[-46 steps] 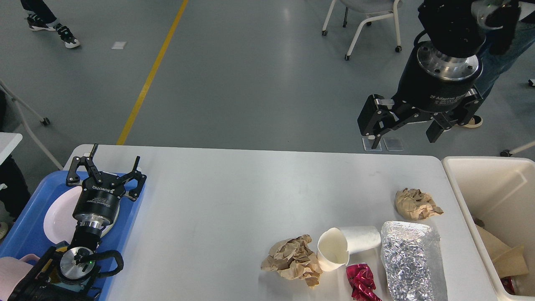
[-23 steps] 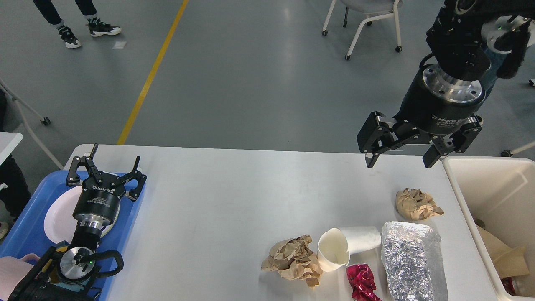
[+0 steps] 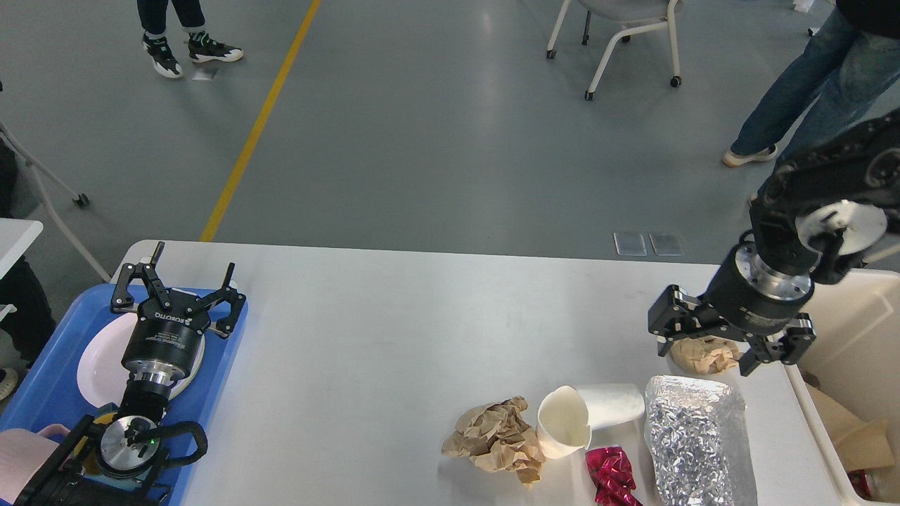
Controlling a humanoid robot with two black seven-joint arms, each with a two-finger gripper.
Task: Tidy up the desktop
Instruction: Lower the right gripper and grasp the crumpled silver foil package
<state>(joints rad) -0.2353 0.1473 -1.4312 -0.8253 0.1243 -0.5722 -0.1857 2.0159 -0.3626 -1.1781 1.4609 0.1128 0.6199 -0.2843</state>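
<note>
The desktop (image 3: 394, 337), a broad white matte surface with rounded corners, fills the lower frame; litter clusters at its right end beside a beige bin (image 3: 844, 330). Step in hand, by judgement: pickup of the creased foil packet. The right gripper (image 3: 710, 346) hangs over it, fingers spread wide to either side, holding nothing; next move calls for lowering and closing. The left gripper (image 3: 184, 275) sits open and empty above a blue tray (image 3: 49, 365). Also waiting: two crumpled brown paper wads (image 3: 496, 439), tipped white paper cup (image 3: 587, 418), shiny red wrapper (image 3: 612, 474).
</note>
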